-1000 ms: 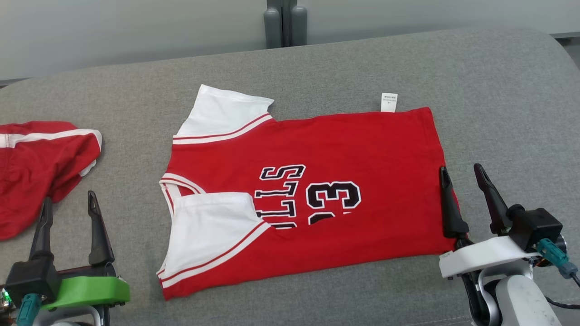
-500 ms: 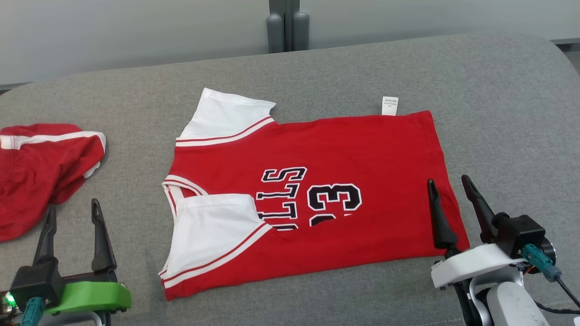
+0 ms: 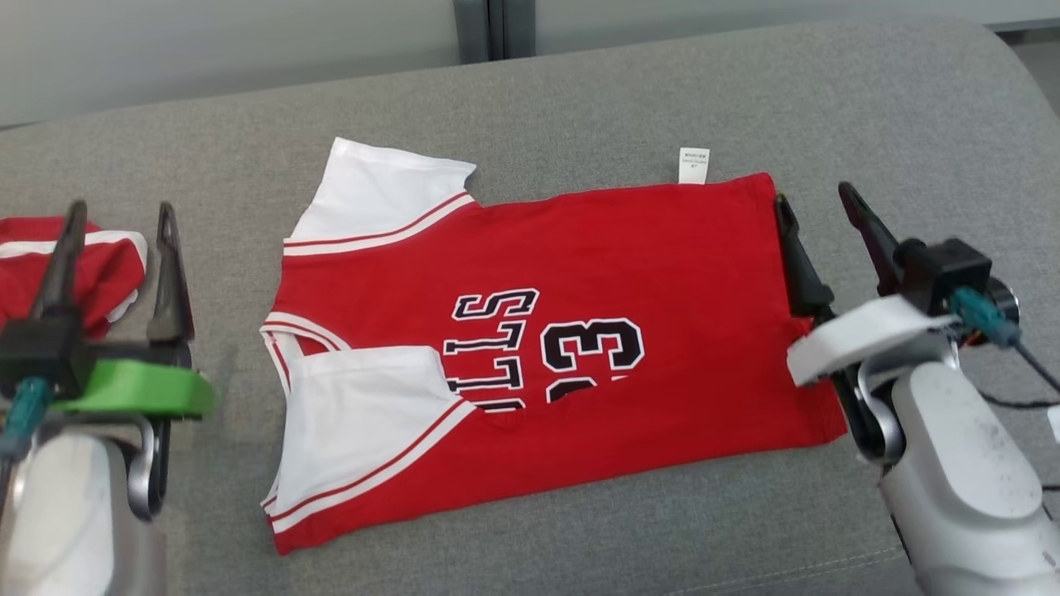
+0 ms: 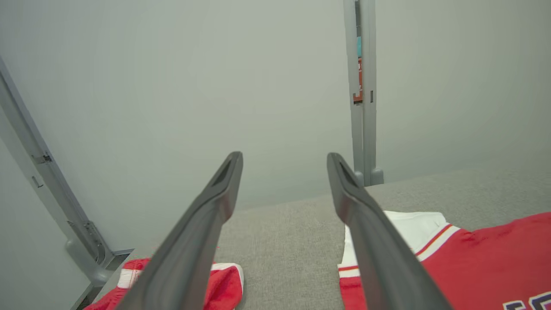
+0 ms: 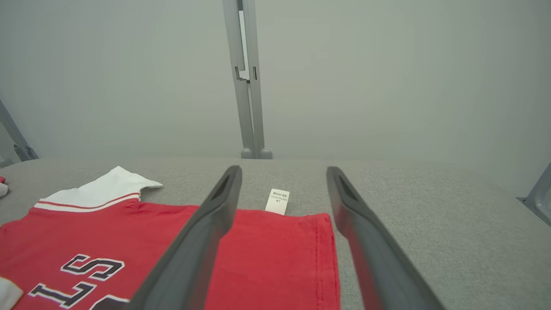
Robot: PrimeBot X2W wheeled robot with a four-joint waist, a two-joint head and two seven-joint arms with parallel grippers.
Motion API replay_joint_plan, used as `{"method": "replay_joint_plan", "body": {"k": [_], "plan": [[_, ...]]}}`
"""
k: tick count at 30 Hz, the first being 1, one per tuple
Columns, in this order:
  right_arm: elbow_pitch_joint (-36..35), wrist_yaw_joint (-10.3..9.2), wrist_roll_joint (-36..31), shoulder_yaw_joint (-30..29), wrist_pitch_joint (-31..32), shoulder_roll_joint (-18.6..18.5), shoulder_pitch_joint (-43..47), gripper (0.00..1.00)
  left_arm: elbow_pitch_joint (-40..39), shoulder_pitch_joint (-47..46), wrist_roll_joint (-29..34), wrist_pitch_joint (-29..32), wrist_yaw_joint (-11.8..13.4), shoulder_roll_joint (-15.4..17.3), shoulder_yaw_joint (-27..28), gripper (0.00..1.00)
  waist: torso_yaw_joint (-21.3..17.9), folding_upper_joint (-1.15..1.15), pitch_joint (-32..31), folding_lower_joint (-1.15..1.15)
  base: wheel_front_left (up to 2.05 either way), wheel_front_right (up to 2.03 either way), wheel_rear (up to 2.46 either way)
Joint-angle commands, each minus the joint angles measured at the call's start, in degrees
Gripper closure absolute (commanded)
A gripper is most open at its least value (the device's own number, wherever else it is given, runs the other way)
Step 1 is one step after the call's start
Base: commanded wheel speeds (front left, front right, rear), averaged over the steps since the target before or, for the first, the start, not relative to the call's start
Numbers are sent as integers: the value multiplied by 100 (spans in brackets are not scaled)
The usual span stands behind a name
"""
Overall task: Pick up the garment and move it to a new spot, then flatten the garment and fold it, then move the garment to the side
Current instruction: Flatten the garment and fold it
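Observation:
The garment (image 3: 530, 273) is a red jersey with white sleeves and black-and-white lettering. It lies flat in the middle of the grey padded surface (image 3: 629, 91), its near edge folded over across the print. My right gripper (image 3: 811, 194) stands open by the garment's right hem, near the far corner with the white label (image 3: 694, 165). In the right wrist view, that gripper (image 5: 284, 170) frames the label (image 5: 277, 201) and the hem corner of the garment (image 5: 267, 258). My left gripper (image 3: 120, 211) is open, left of the garment, with nothing in it. Below its fingertips (image 4: 284, 156) lies bare surface, and the garment (image 4: 473, 254) is to their right.
A second red cloth with white stripes (image 3: 91, 265) lies bunched at the surface's left edge, partly behind my left gripper, also seen as red cloth (image 4: 224, 284) in the left wrist view. A grey post (image 3: 484, 29) and wall stand behind the surface.
Both grippers have moved forward over the surface. The right went from the hem's near part to its far corner. The left now overlaps the second red cloth. The head camera shifted slightly.

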Motion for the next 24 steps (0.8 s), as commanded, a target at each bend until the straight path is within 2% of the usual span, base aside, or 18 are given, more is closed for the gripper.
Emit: {"method": "replay_joint_plan", "body": {"k": [1, 7, 10, 14, 18, 24], "plan": [[152, -4, 37, 50, 137, -58, -243, 0, 214, -368, -105, -1, -28, 177, -120, 0, -118, 0, 270, 0, 0, 0, 0], [737, -4, 126, 295, 616, -236, -1366, 0, 1180, -1998, -1074, 762, -36, 911, -1098, 0, -328, 0, 805, 0, 0, 0, 0], [957, -4, 194, 446, 710, -209, -1810, 0, 1497, -2707, -1455, 1142, -34, 1324, -1613, 0, -463, 0, 1111, 0, 0, 0, 0], [1207, -4, 305, 631, 661, -145, -2212, 0, 1855, -3449, -1978, 1590, -34, 1669, -2280, 0, -621, 0, 1475, 0, 0, 0, 0], [1438, -4, 406, 840, 567, -81, -2540, 0, 2218, -4028, -2424, 2011, -34, 1869, -2967, 0, -768, 0, 1793, 0, 0, 0, 0], [1700, -4, 561, 1130, 448, -15, -2899, 0, 2794, -4601, -2947, 2452, -34, 1977, -3699, 0, -976, 0, 2121, 0, 0, 0, 0]]}}
